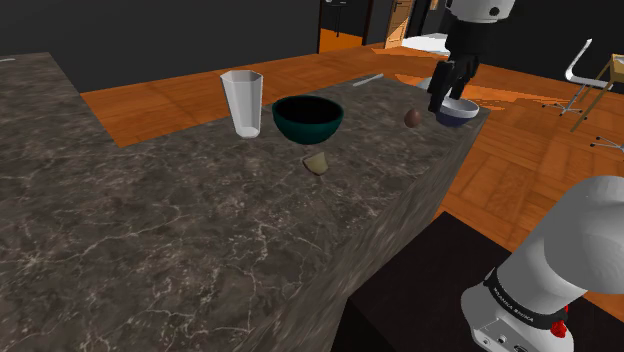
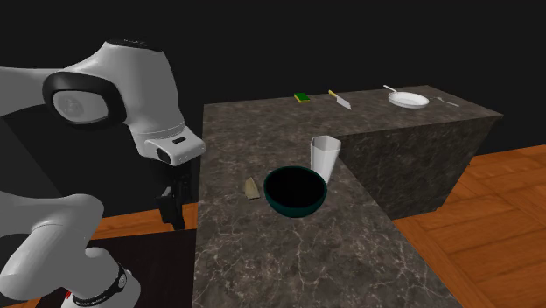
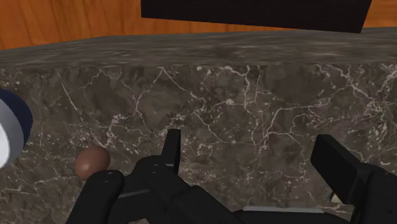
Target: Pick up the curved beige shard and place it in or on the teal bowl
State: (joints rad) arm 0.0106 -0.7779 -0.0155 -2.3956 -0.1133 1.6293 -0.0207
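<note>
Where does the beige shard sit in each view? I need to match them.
Shoulder view: the beige shard lies on the dark marbled counter, just in front of the teal bowl.
Second exterior view: it lies at the bowl's left, near the counter's edge.
Wrist view: a pale sliver beside the gripper may be it; cannot tell.
Shared landmark: the counter.

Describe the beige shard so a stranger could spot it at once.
Start at the dark marbled counter, then find the teal bowl standing beside a pale tumbler. The shard lies on the counter close to the bowl, on its near side in the shoulder view. It alone is small, beige and wedge-shaped; both neighbours are vessels.
</note>
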